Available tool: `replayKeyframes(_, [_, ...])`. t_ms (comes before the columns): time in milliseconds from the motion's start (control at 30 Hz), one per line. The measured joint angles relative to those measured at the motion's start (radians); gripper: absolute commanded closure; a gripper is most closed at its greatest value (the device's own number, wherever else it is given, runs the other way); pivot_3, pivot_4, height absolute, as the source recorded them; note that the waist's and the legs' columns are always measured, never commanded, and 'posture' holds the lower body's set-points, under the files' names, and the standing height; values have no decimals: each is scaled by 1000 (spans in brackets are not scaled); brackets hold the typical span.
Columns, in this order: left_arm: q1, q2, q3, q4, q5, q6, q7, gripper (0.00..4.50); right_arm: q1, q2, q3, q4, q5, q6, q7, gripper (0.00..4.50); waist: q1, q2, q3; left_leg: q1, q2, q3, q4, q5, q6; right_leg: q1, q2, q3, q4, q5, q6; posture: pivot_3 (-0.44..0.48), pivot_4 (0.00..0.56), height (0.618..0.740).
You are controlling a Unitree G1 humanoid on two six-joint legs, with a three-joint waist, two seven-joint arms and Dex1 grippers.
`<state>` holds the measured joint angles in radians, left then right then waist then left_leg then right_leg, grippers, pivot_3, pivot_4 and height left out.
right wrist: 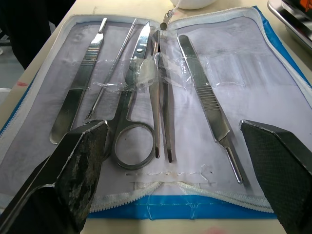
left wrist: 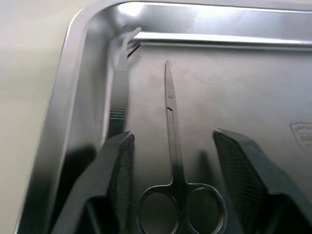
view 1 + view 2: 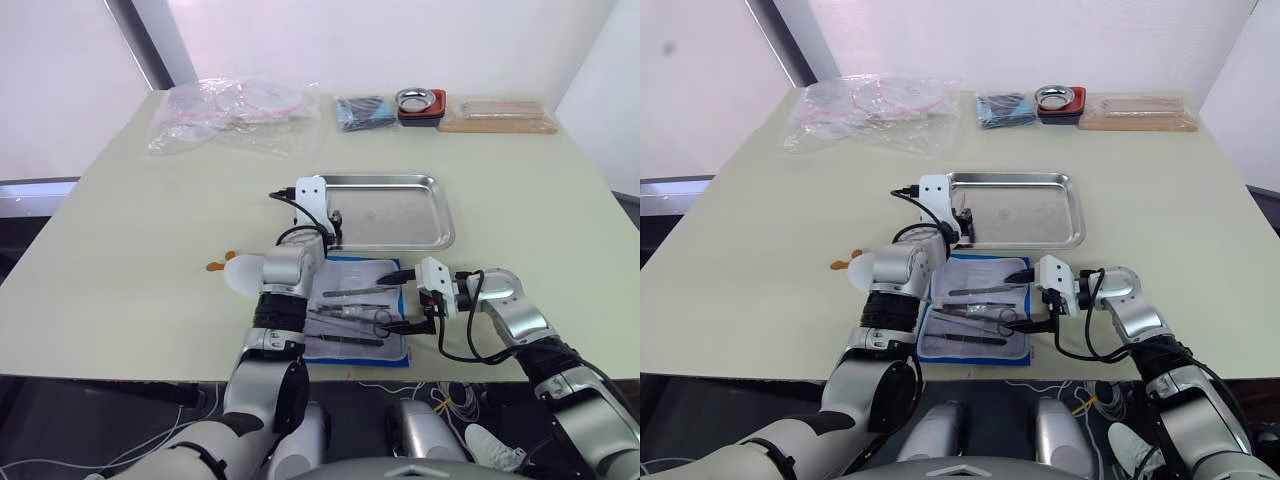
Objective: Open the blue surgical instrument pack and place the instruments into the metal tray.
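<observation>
Table: pale cream-yellow, plain.
Metal tray: shiny silver-grey, bright streaks along the rim, faint printed mark on the floor.
Scissors and tweezers in tray: dark silvery steel.
Blue surgical instrument pack: bright blue edge, white zip teeth, pale grey-white lining, clear plastic straps.
Instruments in pack: silvery, ribbed grips on 2.
Left gripper and right gripper: black fingers, crosshatched pads; right pads scuffed grey.
Bowl: silver, in red holder.
Packet: darker blue, black contents.
Board: light wood.
Bag: clear, red-pink rings.
</observation>
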<state>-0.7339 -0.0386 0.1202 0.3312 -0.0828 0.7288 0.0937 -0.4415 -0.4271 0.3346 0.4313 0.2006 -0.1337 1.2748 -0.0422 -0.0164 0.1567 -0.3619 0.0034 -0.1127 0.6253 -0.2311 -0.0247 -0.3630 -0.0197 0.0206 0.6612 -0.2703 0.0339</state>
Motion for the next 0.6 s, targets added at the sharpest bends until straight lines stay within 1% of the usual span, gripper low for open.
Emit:
replayKeyframes(167, [-11,33,-7,-12,-1,-12,-34,2054,0,1,0,0,0,0,-1,0,0,0,0,0,0,0,-2,1,-2,0,0,0,0,0,0,0,150,740])
replayKeyframes(267, [-21,76,-37,-43,-18,-21,-128,2054,1,2,0,0,0,-1,-1,0,0,-1,0,1,0,0,-5,3,-6,0,0,0,-1,0,0,0,150,740])
replayKeyframes(400, [-20,150,-136,-87,-17,-78,-291,2054,2,8,0,0,0,-2,-3,0,-2,-1,0,2,1,0,-8,4,-7,0,1,0,-1,0,0,0,150,740])
replayKeyframes(500, [9,194,-181,-118,-22,-147,-405,2054,5,12,0,0,0,-3,-5,0,-3,-1,0,3,2,0,-10,4,-7,0,1,0,-2,0,0,0,150,740])
replayKeyframes(600, [48,243,-205,-137,-38,-173,-499,2054,5,13,0,0,0,-3,-8,0,-3,-1,0,3,3,-1,-11,4,-7,-1,2,-1,-2,0,0,0,150,740])
